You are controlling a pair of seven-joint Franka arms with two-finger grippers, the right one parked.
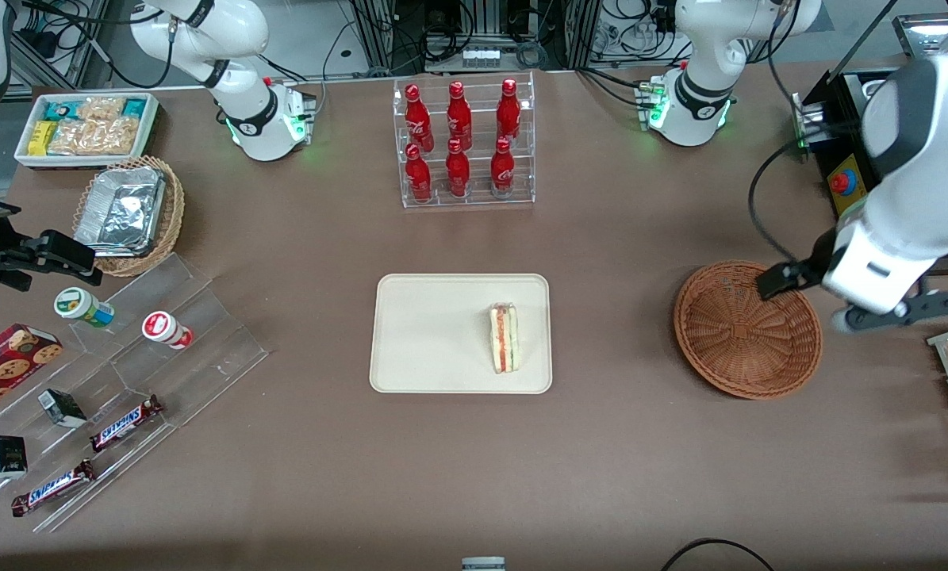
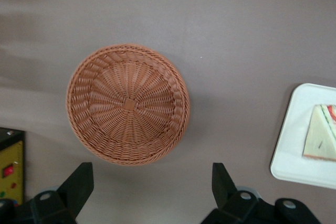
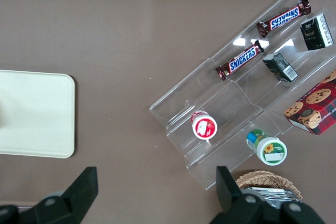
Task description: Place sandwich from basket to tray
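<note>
The sandwich [image 1: 504, 339] lies on the tray [image 1: 410, 333] at mid-counter — delivered, it seems. The gripper [image 2: 152, 182] hangs spread wide and empty above the bare basket [image 1: 747, 329], near the working arm's edge.

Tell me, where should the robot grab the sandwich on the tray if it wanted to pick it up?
Probably from above, pinching the two flat bread faces of the sandwich. It stands on edge on the tray, filling stripes facing up. The gripper hangs open above the table beside the empty basket.
</note>
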